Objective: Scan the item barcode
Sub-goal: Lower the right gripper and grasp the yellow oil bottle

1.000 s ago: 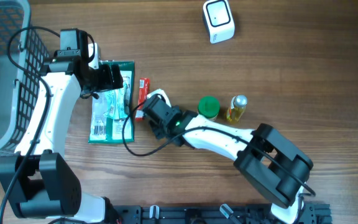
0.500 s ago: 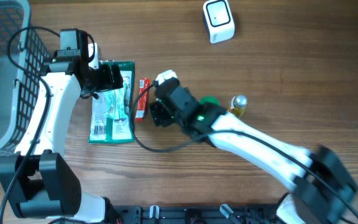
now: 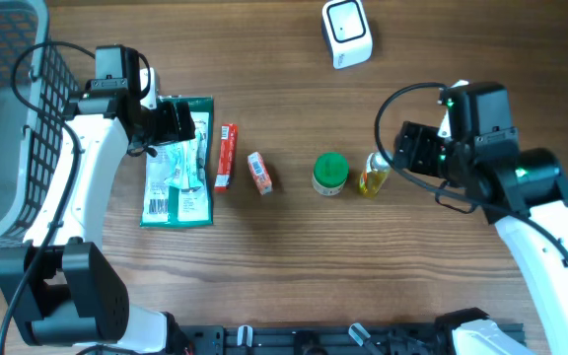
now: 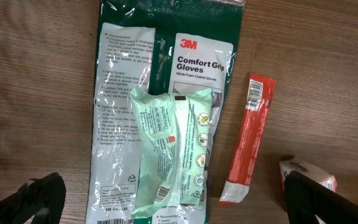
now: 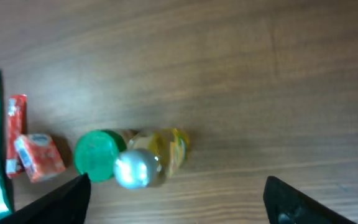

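Found left gripper (image 3: 178,124) and right gripper (image 3: 408,150) both wide open and empty, with the bottle (image 3: 374,174), likely next to scan, just ahead of the right one, looking small, hard, smooth and maybe slippery, so best pinched across its middle.

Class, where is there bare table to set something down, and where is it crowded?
Bare wood: between the white scanner and the green-capped jar, and right of the scanner. Crowded: gloves pack through yellow bottle.
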